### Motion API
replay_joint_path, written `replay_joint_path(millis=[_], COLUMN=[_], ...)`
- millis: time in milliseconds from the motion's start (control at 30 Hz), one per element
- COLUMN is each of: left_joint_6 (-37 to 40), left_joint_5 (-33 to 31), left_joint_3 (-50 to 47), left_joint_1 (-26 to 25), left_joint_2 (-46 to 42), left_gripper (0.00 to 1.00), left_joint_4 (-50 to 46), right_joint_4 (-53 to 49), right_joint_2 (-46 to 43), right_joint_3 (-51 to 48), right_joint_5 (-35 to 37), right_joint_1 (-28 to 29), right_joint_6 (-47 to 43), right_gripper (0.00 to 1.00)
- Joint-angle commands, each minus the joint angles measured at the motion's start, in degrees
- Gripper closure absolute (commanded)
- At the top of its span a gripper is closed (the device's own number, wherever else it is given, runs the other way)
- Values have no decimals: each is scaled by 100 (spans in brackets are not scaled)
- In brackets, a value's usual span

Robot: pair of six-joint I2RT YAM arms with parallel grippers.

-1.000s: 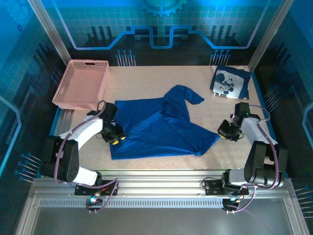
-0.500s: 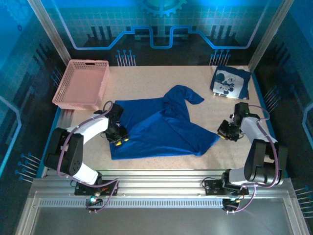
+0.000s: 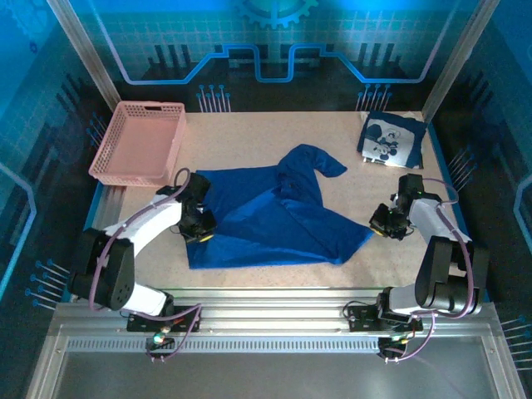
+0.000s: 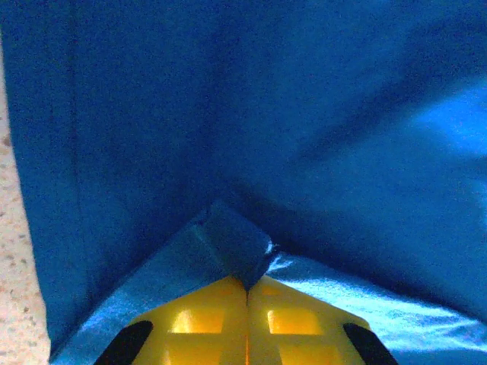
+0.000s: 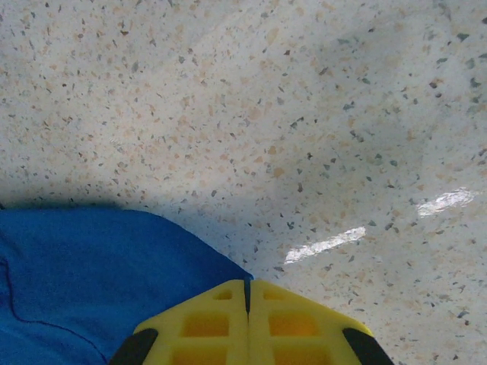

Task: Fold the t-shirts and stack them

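A blue shirt [image 3: 274,220] lies spread and rumpled across the middle of the table [image 3: 249,133], one sleeve twisted up toward the far side. The left claw [image 3: 199,226] sits on the shirt's left edge; in the left wrist view its yellow fingers [image 4: 205,319] are pressed together, clamped on a small fold of the blue cloth [image 4: 232,247]. The right claw [image 3: 388,223] rests low by the shirt's near right corner, its fingers closed on the tip of the cloth. A folded shirt [image 3: 391,140] with a white-and-black cartoon lies at the far right corner. A pink basket [image 3: 140,143] stands at the far left.
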Motion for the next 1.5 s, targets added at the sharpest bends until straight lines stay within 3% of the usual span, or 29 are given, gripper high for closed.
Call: replay_joint_path(millis=[0,333,667,867,1133,1233,1467], left_joint_6=[-188,-436,-437,-42,950,1255,1554], left_joint_5=[-103,-192,-786,-1309,-1556,-1464,-870], left_joint_3=[138,302,1399,2735,4928,5432,5761], left_joint_1=[-33,-33,22,137,344,345,345], left_joint_2=[-465,-1388,-2227,-2127,-1330,-1116,-1193], left_gripper=[93,94,94,95,95,95,95], left_joint_4=[-452,-894,-1467,-1482,-924,-436,477], right_joint_4=[-33,-95,98,434,815,1148,740], right_joint_2=[6,-64,-984,-971,-458,-472,-864], right_joint_3=[59,235,939,1839,4131,4777,5854], right_joint_5=[-37,-65,-1746,-2833,-3340,-3331,-3372], right_joint_1=[-111,-159,-667,-705,-726,-708,-731], right_joint_6=[-90,-114,18,802,1914,2375,2536], right_gripper=[100,100,100,100,100,100,100])
